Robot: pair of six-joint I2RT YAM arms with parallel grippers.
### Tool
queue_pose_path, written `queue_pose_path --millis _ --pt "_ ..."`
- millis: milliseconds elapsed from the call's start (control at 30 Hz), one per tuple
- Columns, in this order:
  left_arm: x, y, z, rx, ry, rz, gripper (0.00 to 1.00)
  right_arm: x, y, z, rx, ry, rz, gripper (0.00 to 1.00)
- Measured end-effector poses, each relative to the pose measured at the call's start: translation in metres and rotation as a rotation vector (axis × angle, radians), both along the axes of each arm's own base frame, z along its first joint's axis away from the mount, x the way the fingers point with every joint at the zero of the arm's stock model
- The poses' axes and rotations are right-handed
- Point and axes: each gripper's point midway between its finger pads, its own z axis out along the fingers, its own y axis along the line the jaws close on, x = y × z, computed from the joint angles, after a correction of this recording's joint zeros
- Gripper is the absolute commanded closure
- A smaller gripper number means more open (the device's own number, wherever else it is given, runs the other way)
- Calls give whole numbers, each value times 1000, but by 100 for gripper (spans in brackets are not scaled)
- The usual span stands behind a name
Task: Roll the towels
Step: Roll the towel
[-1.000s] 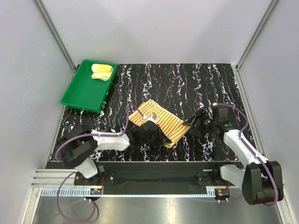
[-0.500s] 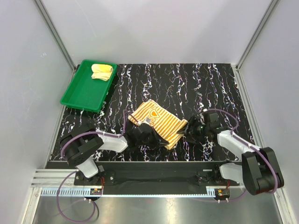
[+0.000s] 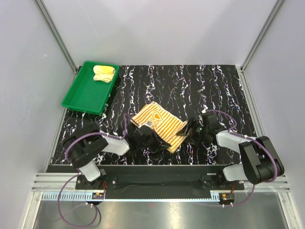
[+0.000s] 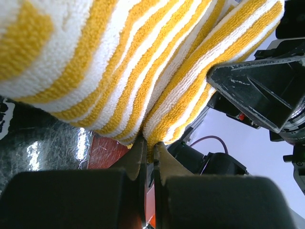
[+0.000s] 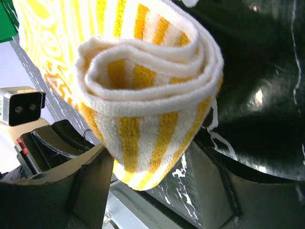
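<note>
The orange-and-cream striped towel lies in the middle of the black marbled table, its near edge partly rolled. My left gripper is at the towel's near left edge; in the left wrist view it is shut, pinching a fold of the towel. My right gripper is at the towel's right end; in the right wrist view it is open, its jaws wide on either side of the rolled end. The plain pale yellow towel lies rolled in the green tray.
The green tray stands at the table's far left corner. Grey walls with metal frame posts enclose the table. The arm bases and a metal rail run along the near edge. The right gripper's finger shows in the left wrist view.
My right gripper has moved left from beside the towel to its right end. My left gripper has shifted slightly left and nearer.
</note>
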Motion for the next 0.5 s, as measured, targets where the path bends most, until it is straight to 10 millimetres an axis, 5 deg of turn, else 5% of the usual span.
queue_pose_path --millis 100,233,500 --pt "1 0 1 -4 1 -1 100 5 2 -2 5 -13 2 38" --pt "2 1 1 -6 2 1 100 8 2 -9 -3 -11 6 66" --pt "3 2 0 6 -12 -10 76 9 4 -12 -12 -3 21 71"
